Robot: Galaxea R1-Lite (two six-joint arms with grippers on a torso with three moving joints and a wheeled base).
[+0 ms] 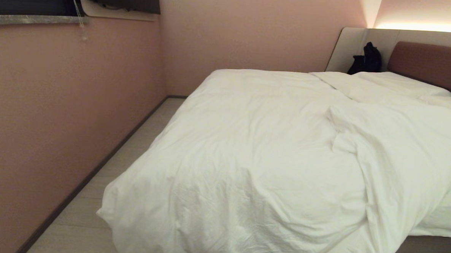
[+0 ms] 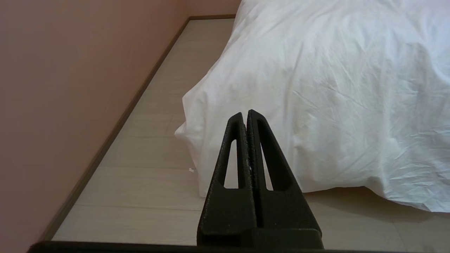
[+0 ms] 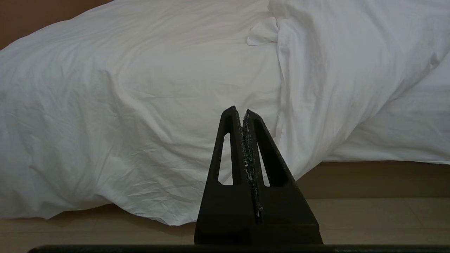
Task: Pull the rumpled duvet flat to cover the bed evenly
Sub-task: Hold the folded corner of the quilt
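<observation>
white duvet (image 1: pixel 270 151), reddish-brown headboard (image 1: pixel 430 63), pink wall (image 1: pixel 59 108), pale floor (image 2: pixel 147 182), perhaps wood-grained.

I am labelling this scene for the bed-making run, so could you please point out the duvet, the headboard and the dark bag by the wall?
duvet (image 1: pixel 255 150): head view, on its broad wrinkled middle.
headboard (image 1: pixel 430 61): head view, on the reddish-brown padding.
dark bag (image 1: pixel 367 58): head view, on its upper body, beside the headboard.

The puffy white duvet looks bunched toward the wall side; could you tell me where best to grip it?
Probably the folded-back edge of the puffy white duvet, approached from the near side of the bed: that loose flap leaves the white mattress sheet bare.
</observation>
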